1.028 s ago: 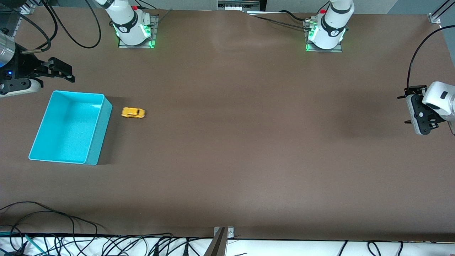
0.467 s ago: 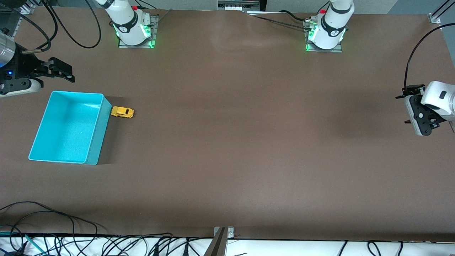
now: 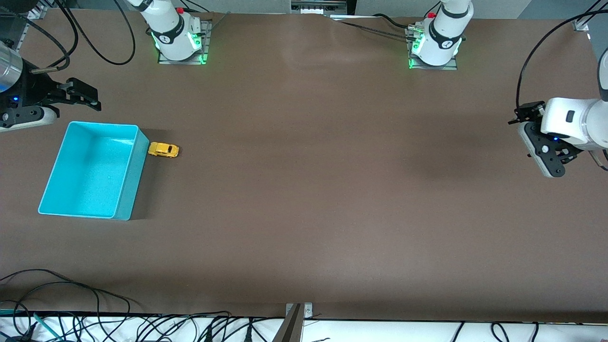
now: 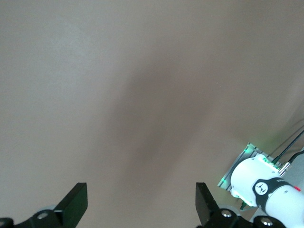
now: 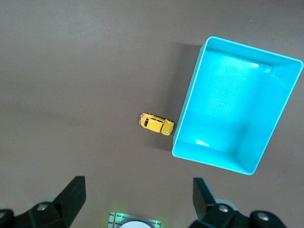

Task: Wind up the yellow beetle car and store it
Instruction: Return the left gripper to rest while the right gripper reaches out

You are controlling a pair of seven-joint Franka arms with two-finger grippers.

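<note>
Front view gives us one yellow beetle car and one turquoise bin, both on the brown tabletop toward the right arm's end, the car sitting on its wheels with its nose right against the bin's side wall, outside it. Two arms, two grippers: the right gripper hovers just outside the bin's corner on the robots' side, jaws spread wide and holding nothing; the left gripper hangs over bare tabletop at the left arm's end, well apart from the car, jaws wide and holding nothing too. Nothing stands between either gripper and the car. Right wrist view looks straight down on car and bin together; left wrist view catches only tabletop and a white robot base.
</note>
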